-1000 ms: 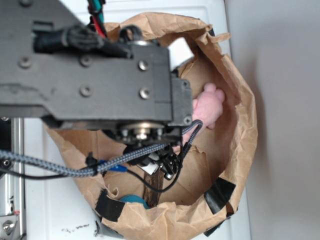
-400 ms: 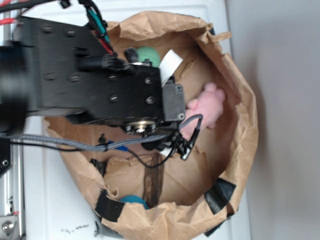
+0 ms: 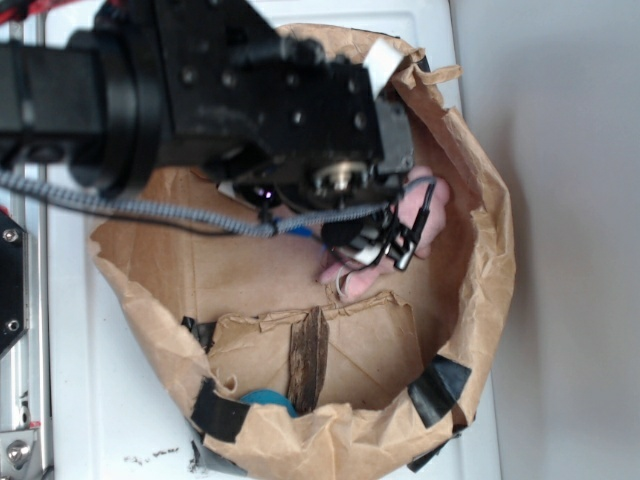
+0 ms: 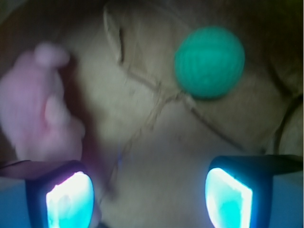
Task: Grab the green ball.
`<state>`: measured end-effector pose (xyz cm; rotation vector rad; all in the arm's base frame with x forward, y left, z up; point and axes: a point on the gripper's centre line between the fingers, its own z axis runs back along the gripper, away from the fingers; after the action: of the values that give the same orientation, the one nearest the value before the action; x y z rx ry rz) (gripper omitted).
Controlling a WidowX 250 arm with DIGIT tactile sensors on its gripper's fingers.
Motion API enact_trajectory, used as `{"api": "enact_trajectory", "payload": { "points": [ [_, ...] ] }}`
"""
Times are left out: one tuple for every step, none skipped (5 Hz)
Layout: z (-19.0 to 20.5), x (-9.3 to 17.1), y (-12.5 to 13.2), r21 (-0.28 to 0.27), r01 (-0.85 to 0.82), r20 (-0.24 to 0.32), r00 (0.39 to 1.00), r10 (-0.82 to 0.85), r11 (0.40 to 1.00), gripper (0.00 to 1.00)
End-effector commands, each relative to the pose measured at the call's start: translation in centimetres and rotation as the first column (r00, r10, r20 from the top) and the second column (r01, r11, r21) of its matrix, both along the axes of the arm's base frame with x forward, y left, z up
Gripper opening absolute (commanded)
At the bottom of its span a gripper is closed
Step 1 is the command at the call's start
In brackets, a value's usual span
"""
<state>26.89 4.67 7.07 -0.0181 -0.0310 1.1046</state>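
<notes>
Counts: one pale green knitted ball (image 4: 209,61), one pink plush toy (image 4: 40,107), one darker teal-blue ball (image 3: 268,401), one crumpled brown paper bag (image 3: 480,200) with black tape patches (image 3: 437,386) on its rim, one black robot arm (image 3: 220,95).
Green ball: upper right of the wrist view, resting on the creased paper floor of the bag, untouched and well above the fingers in that frame.
Fingers: two black fingers with glowing cyan pads (image 4: 70,199), at lower left and lower right of the wrist view; spread wide apart, released, nothing between them. The gripper (image 4: 147,197) hangs over bare paper.
Pink plush toy: left side of the wrist view, just above and about touching the left finger in the frame; in the exterior view only a pink patch (image 3: 415,215) shows at centre right behind the wrist cables.
Wrist view only: the green ball and the finger pads.
Exterior view only: the teal-blue ball at the bottom rim, partly under tape; the bag's whole rim; the white tabletop (image 3: 110,400); a dark wood-like strip (image 3: 308,357) on folded paper in the lower centre. The arm hides the green ball there.
Edges and room: the bag wall rises all round; open paper floor lies between the fingers and the green ball.
</notes>
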Motion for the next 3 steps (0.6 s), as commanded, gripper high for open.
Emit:
{"api": "enact_trajectory", "payload": {
  "points": [
    [0.6,-0.7,4.0,0.06,-0.012,0.052,0.999,0.009,0.998,1.0],
    [-0.2,-0.5,5.1,0.074,-0.022,0.06,0.998,0.017,0.997,1.0],
    [-1.2,0.5,5.7,0.089,-0.07,0.069,0.996,0.064,0.994,1.0]
  ]
}}
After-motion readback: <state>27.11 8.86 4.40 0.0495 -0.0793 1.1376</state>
